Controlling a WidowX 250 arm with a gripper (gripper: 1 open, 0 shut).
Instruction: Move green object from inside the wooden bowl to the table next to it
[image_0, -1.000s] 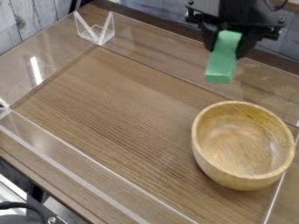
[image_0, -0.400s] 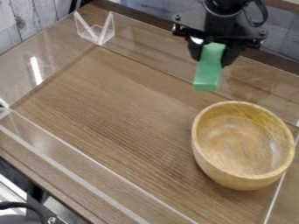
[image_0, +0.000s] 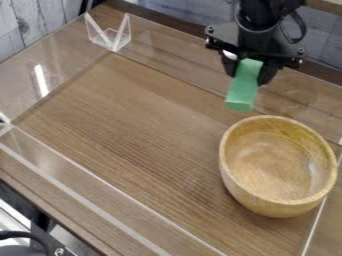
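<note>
I've got the gripper (image_0: 254, 64) clamped on the top end of the green object (image_0: 242, 87), which hangs over the table (image_0: 127, 115). It's just behind the wooden bowl (image_0: 278, 165), w/ the bowl's hollow bare.

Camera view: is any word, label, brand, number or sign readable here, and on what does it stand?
None. The bright green rectangular block, the light tan wooden bowl, the brown wood-grain table with its clear acrylic walls, and the black gripper all show plain surfaces without lettering.
</note>
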